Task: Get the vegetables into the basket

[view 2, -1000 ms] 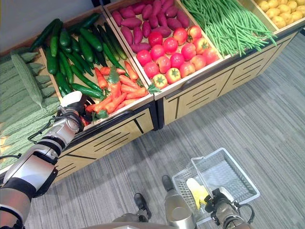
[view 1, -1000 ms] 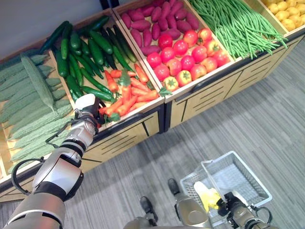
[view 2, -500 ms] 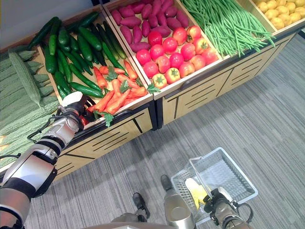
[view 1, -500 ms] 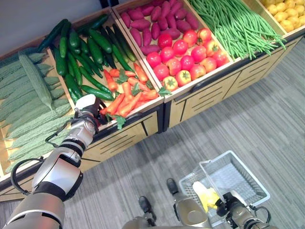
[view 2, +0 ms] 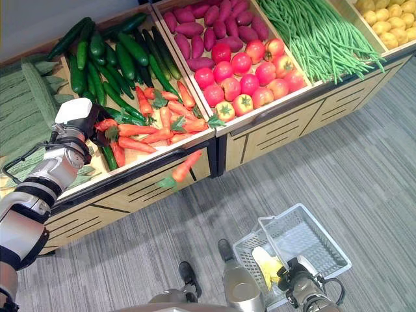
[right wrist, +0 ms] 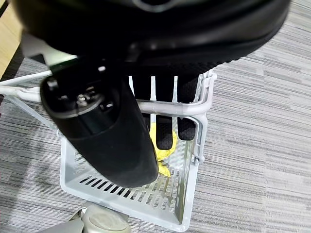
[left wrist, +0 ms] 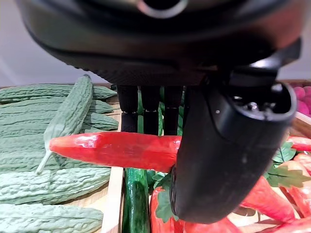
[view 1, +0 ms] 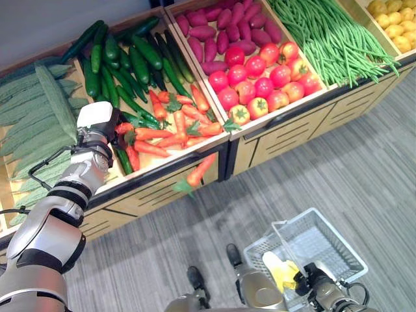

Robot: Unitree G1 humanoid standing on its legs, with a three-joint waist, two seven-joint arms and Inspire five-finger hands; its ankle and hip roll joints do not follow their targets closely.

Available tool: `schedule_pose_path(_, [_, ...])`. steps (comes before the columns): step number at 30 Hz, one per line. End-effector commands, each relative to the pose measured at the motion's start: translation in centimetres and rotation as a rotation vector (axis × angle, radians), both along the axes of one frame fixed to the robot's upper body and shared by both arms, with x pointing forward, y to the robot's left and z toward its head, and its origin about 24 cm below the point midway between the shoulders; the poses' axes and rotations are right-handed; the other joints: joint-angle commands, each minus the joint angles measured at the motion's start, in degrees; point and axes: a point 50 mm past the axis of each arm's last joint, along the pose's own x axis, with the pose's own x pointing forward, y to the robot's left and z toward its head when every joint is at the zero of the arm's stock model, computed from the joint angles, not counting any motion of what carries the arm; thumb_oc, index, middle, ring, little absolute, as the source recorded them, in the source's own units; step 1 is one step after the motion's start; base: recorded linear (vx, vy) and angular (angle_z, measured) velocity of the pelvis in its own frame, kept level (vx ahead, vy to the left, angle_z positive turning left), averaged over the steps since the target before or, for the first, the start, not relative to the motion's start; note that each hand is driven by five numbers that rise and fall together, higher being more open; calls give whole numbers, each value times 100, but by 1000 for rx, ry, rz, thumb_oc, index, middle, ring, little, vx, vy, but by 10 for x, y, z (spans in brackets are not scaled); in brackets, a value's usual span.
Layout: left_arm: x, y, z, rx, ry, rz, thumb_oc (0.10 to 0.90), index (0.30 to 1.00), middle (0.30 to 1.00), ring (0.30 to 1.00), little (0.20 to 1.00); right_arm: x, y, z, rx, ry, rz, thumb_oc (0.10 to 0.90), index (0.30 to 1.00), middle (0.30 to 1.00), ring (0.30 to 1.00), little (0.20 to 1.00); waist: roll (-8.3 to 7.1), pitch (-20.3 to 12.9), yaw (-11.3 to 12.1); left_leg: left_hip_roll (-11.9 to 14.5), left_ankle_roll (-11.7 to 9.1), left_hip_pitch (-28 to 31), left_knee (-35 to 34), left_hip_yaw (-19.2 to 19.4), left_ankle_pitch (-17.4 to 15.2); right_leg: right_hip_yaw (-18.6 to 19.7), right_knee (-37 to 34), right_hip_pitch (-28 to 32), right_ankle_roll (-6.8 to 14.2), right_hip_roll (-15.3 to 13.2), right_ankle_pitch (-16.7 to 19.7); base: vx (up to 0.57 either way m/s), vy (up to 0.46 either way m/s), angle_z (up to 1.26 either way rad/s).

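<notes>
The left hand (view 1: 97, 127) is at the carrot crate (view 1: 170, 156) of the wooden produce stand, its fingers (left wrist: 150, 109) and thumb clamped on one carrot (left wrist: 114, 149), which lies crosswise in the grip just above the pile of carrots (view 1: 175, 127). Beside that crate, on the robot's left, lie pale green bitter gourds (view 1: 39, 123), and behind the carrots lie dark green cucumbers (view 1: 127, 62). A second carrot (view 1: 198, 172) is off the crate's front edge, in the air before the stand's wooden front panel, tip up and leafy end down. Farther along the stand from the carrot crate are purple sweet potatoes (view 1: 224, 26), red tomatoes (view 1: 263, 75), green beans (view 1: 328, 36) and small yellow fruit (view 1: 393, 13). The light grey plastic basket (view 1: 325, 244) hangs over the grey floor, well apart from the carrot crate, with the right hand (right wrist: 102, 126) curled around its handle (right wrist: 165, 109). A yellow item (view 1: 281, 270) lies inside the basket.
</notes>
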Motion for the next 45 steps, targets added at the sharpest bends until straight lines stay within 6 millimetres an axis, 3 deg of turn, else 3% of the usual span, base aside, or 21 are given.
schedule_pose_path(1, [-1,9,62,78,-258,5,400,300,300,300,300,-31,-6,-7,-43,93,32,400,300,300,300,300,-228,-433,-7,102,-395,-42,3,-190,94,-169,-491,375,773,-547,374,-1,8,9])
schedule_pose_path(11, [-16,-9,58,22,-331,-107,400,300,300,300,300,-39,-6,-9,-39,114,9,400,300,300,300,300,-315,-520,92,73,-367,68,3,-257,23,-229,-496,535,784,-591,330,1,8,2])
schedule_pose_path(18, [-25,-11,48,-3,-332,-116,400,300,300,300,300,-44,-7,-10,-33,128,-8,400,300,300,300,300,-341,-633,125,35,-344,208,3,-317,-49,-281,-485,697,788,-635,279,19,14,7])
schedule_pose_path(21, [-29,-13,61,3,-383,-141,400,300,300,300,300,-48,-8,-10,-35,152,-3,400,300,300,300,300,-351,-761,153,12,-327,311,3,-371,-86,-340,-477,832,786,-671,251,36,24,19])
schedule_pose_path(22, [-36,-16,73,3,-444,-176,400,300,300,300,300,-53,-9,-11,-32,172,-7,400,300,300,300,300,-372,-888,201,-20,-310,372,3,-419,-111,-385,-463,926,783,-690,222,25,12,17])
schedule_pose_path(31, [-59,-31,96,-19,-574,-290,400,300,300,300,300,-67,-5,-15,-11,216,-38,400,300,300,300,300,-385,-1217,257,-118,-265,471,3,-590,-171,-517,-359,1096,803,-806,131,13,14,10])
schedule_pose_path(33, [-63,-37,95,-67,-588,-323,400,300,300,300,300,-69,-4,-16,-5,225,-46,400,300,300,300,300,-385,-1248,270,-137,-248,487,3,-613,-180,-547,-326,1111,808,-826,116,-1,11,4])
schedule_pose_path(38, [-74,-55,68,-373,-547,-432,400,300,300,300,300,-71,-1,-18,14,215,-84,400,300,300,300,300,-394,-1278,262,-172,-213,484,3,-635,-177,-562,-273,1106,820,-875,117,-4,3,1])
schedule_pose_path(45, [-88,-70,44,-671,-502,-521,400,300,300,300,300,-69,-1,-17,23,184,-128,400,300,300,300,300,-443,-1225,263,-197,-164,502,3,-657,-190,-547,-82,1047,828,-889,80,-3,14,0])
